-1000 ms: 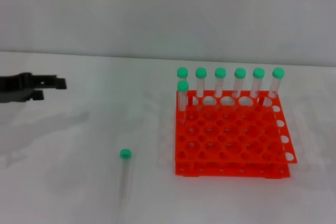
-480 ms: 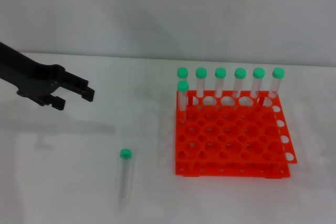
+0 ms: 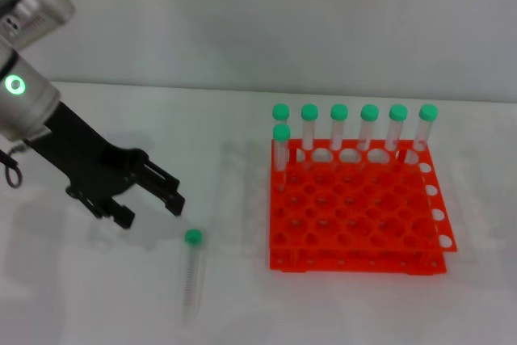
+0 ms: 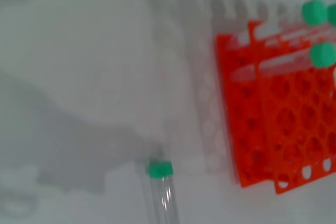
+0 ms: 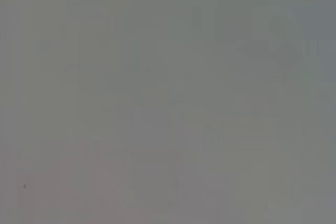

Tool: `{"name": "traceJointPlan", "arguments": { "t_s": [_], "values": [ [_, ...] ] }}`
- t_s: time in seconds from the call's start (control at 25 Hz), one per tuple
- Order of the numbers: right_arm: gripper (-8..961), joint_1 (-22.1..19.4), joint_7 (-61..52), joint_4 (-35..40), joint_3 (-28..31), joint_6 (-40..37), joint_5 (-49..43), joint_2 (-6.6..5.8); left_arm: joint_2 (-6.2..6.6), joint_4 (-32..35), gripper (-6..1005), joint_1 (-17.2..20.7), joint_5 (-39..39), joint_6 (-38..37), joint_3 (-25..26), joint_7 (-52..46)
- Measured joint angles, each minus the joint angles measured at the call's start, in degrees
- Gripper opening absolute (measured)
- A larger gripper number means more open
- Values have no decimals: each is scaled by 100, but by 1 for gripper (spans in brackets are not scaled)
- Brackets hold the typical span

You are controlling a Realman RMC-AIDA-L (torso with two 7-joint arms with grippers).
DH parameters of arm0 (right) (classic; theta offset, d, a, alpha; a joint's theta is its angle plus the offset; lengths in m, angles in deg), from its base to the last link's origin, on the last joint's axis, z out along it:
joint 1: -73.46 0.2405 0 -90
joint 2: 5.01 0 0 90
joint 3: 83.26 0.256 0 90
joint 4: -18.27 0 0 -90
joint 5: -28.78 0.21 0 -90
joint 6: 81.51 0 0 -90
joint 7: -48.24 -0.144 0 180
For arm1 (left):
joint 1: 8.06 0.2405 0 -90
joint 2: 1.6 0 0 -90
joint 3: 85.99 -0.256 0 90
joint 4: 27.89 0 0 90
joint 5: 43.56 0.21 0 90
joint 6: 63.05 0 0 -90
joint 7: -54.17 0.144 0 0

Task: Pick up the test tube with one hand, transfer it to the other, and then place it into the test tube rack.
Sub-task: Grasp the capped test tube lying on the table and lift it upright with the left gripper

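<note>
Since the earlier frames, your left gripper (image 3: 150, 201) has swept in from the table's left edge and moved level toward the test tube (image 3: 191, 271); its white-and-grey arm with the green ring is now in the head view. The tube and the test tube rack (image 3: 355, 208) have not shifted.

Tool state: the left gripper's two black fingers stand apart with a plain gap between them, holding nothing. They sit just to the left of the tube's green cap and a little beyond it, close but not touching.

Tube: lying flat on the white table (image 3: 97, 296), cap end pointing away from the robot, clear body running toward the near edge. It lies left of the rack, clear of it. The left wrist view shows the cap (image 4: 159, 169) near the rack's left wall (image 4: 247, 129).

Rack: seven green-capped tubes (image 3: 353, 127) stand upright in it, six along the back row and one just in front at the left; the remaining holes look free.

Right gripper: not in the head view, and its wrist view shows only blank grey.

Step in hand, by my reading: the approach for the first pick. Next, you need to bring the fingers over the tube, either side of the body just below the cap, lower, then close. A round tube may roll if one finger touches first.
</note>
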Motion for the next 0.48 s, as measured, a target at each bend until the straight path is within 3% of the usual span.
{"name": "traceJointPlan", "arguments": {
  "t_s": [0.24, 0.48],
  "values": [
    [712, 2, 189, -5, 7, -6, 0, -6, -177, -329, 884, -152, 366, 147, -7, -319],
    [710, 18, 518, 58, 45, -9, -24, 12, -227, -831, 883, -342, 397, 504, 46, -359]
  ]
}}
